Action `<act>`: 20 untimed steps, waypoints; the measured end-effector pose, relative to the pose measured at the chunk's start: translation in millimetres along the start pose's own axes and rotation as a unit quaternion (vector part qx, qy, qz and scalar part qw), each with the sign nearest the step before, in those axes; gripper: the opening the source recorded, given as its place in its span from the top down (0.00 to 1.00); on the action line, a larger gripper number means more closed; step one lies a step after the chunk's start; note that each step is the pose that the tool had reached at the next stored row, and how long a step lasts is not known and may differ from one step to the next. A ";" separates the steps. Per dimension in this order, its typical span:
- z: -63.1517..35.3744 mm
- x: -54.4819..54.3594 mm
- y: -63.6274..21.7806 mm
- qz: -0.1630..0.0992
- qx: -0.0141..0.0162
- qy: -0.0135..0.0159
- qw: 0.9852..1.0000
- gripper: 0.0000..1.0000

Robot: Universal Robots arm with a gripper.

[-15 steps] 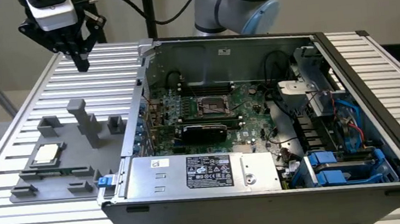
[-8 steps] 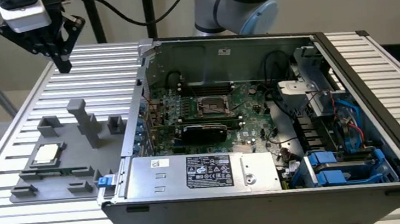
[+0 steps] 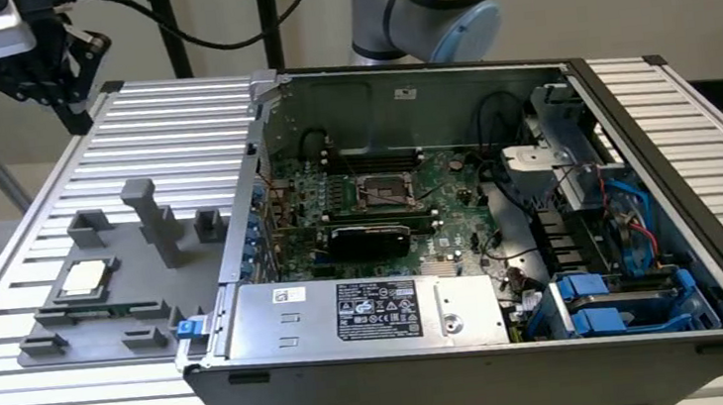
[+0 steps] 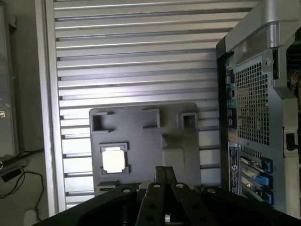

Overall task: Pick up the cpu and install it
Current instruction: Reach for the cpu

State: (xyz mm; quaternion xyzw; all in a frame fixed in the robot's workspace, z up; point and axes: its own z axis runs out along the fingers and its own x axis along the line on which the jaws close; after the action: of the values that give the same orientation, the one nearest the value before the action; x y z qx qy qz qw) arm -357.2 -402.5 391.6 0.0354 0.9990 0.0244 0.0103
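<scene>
I count one gripper [image 3: 58, 77], one cpu [image 3: 83, 279], one grey fixture plate [image 3: 106, 307], one open computer case [image 3: 483, 360] and, inside it, one green board [image 3: 451, 229] with one black-framed square socket [image 3: 387, 192]. One long metal box with a printed label [image 3: 359, 312] lies along the near side of the case. The plate carries one tall post [image 3: 144, 218] and several lower blocks around it.

From my seat the gripper hangs high over the far corner of the slatted table [image 3: 167, 112], at the exterior view's left, well apart from the plate and from the case. The arm's grey and pale blue joint [image 3: 429, 2] shows behind the back wall of the case. In the wrist view the two black fingers [image 4: 164, 176] are pressed together with nothing between them, pointing down toward the plate's edge.

The cpu lies flat in its own recess on the plate, silvery top upward, outside the case on the exterior view's left and apart from the socket. Nothing touches it.

The exterior view gives me the inside of the case: the board, the socket, black cables and blue brackets [image 3: 610, 303] at the near right corner. The wrist view gives me what that one does not: the meeting of the fingers, the plate seen from straight above with the cpu [image 4: 113, 159] bright in its frame, and the case's perforated rear panel [image 4: 254, 108] with its ports standing just beside the plate [image 4: 146, 136].
</scene>
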 end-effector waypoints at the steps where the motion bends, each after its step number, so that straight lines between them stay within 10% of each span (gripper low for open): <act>1: 0.3 4.6 -0.4 0.000 0.000 0.000 1.000 0.89; 20: 16.2 83.7 -7.6 0.000 0.000 0.000 1.000 0.89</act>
State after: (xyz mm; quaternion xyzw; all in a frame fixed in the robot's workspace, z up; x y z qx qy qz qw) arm -440.8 -403.3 373.5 0.0354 0.9990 0.0247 0.0100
